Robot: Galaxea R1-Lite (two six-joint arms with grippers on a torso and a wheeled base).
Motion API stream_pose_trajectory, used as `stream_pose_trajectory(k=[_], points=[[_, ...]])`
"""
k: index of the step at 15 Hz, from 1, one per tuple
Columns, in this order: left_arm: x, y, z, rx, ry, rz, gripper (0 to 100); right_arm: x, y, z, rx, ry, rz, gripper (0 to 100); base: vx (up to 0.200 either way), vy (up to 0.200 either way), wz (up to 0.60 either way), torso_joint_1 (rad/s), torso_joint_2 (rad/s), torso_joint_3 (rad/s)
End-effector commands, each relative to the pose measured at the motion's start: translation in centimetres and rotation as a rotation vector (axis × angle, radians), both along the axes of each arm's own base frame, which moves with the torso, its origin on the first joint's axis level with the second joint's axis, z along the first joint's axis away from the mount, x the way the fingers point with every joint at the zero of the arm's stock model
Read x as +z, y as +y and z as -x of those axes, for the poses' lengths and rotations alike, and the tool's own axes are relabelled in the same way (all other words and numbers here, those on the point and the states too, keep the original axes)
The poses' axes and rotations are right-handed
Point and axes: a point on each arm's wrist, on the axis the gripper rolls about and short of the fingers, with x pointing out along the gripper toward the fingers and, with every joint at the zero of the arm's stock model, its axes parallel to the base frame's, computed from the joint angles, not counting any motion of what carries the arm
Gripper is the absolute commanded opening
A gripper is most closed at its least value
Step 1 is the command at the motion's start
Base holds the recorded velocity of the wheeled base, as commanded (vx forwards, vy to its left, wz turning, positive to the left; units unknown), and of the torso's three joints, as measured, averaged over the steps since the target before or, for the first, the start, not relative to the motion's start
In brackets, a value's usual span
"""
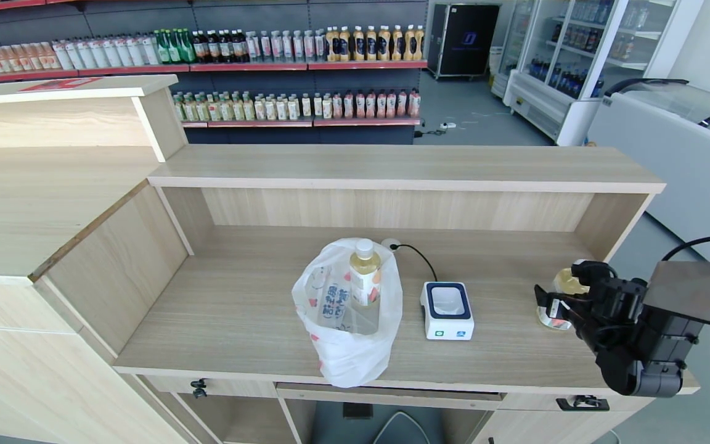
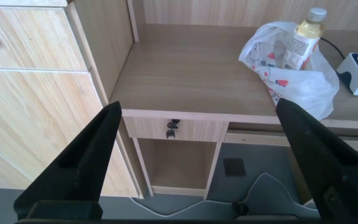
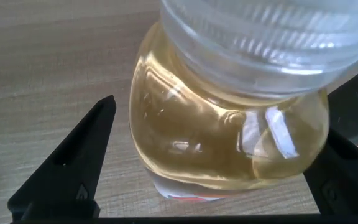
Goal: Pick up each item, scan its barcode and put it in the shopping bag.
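Observation:
A small bottle of yellow drink [image 1: 567,282] stands upright at the right end of the wooden counter [image 1: 238,314]. My right gripper [image 1: 561,297] is open with its fingers on either side of this bottle [image 3: 229,143]; one finger [image 3: 73,168] stands a little apart from it. A white shopping bag [image 1: 346,345] sits mid-counter with a tall yellow-drink bottle [image 1: 365,277] upright inside. The white barcode scanner [image 1: 447,308] lies between the bag and the small bottle. My left gripper [image 2: 199,109] is open and holds nothing, high in front of the counter's left part, with the bag [image 2: 297,81] farther off.
A raised shelf [image 1: 404,168] runs along the counter's back, with side walls at both ends. The scanner's black cable [image 1: 420,254] leads to the back wall. Drawers [image 2: 176,129] sit under the counter edge. Store shelves of bottles [image 1: 299,49] and fridges stand behind.

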Motion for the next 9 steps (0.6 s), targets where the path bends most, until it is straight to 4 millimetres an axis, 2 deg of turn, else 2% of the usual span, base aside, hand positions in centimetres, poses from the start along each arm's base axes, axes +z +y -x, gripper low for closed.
stream_pose_trajectory(k=[1, 8, 9], points=[[0.0, 0.0, 0.0, 0.0, 0.0, 0.001, 100, -0.77, -0.05, -0.44, 0.002, 0.006, 0.01, 100, 0.0, 0.0, 0.0, 0.0, 0.0, 0.0], [0.0, 0.0, 0.0, 0.0, 0.0, 0.0, 100, -1.42, -0.12, -1.09, 0.01, 0.014, 0.034, 100, 0.0, 0.0, 0.0, 0.0, 0.0, 0.0], [0.0, 0.0, 0.0, 0.0, 0.0, 0.0, 100, -1.41, -0.12, -1.18, 0.012, 0.012, 0.04, 0, 0.0, 0.0, 0.0, 0.0, 0.0, 0.0]])
